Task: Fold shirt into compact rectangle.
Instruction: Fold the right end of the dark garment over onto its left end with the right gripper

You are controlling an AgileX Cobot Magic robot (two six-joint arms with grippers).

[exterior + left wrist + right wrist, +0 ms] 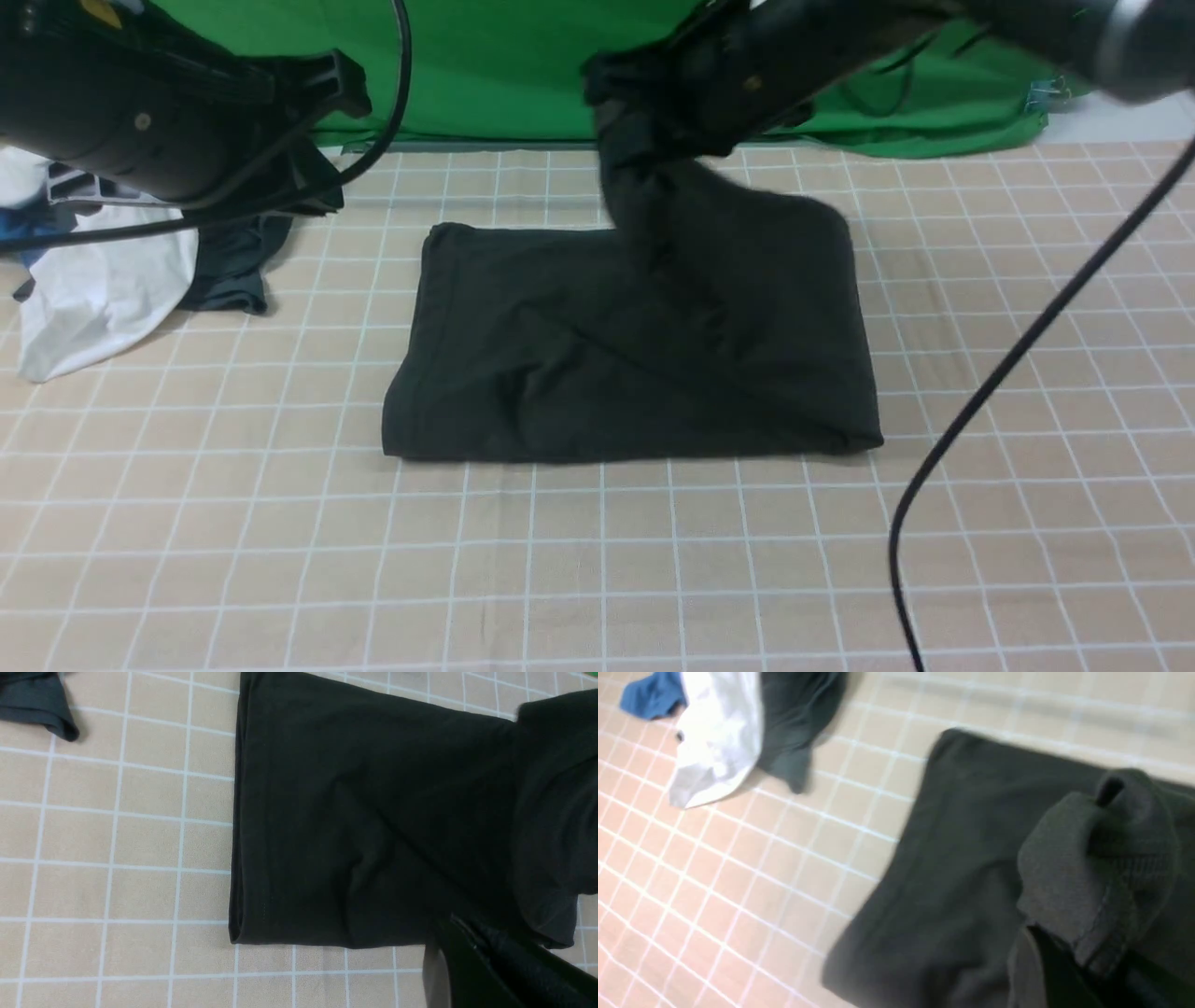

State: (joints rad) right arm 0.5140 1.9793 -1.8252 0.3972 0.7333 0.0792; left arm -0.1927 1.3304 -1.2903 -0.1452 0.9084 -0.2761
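Note:
The black shirt (635, 364) lies folded into a rough rectangle in the middle of the checked table. One sleeve (644, 187) rises from its far side up to my right gripper (625, 84), which is shut on the cuff high above the far edge. The right wrist view shows the ribbed cuff (1069, 877) bunched at the right gripper (1045, 938), with the shirt (971, 858) below. My left gripper (347, 84) hangs shut and empty at the far left, off the shirt. In the left wrist view the shirt (350, 812) lies flat beyond the left gripper (455, 924).
A pile of clothes lies at the table's left: a white garment (103, 280), a dark one (233, 261) and a blue one (649, 695). Green cloth (523, 65) hangs behind the table. A black cable (980, 401) loops down on the right.

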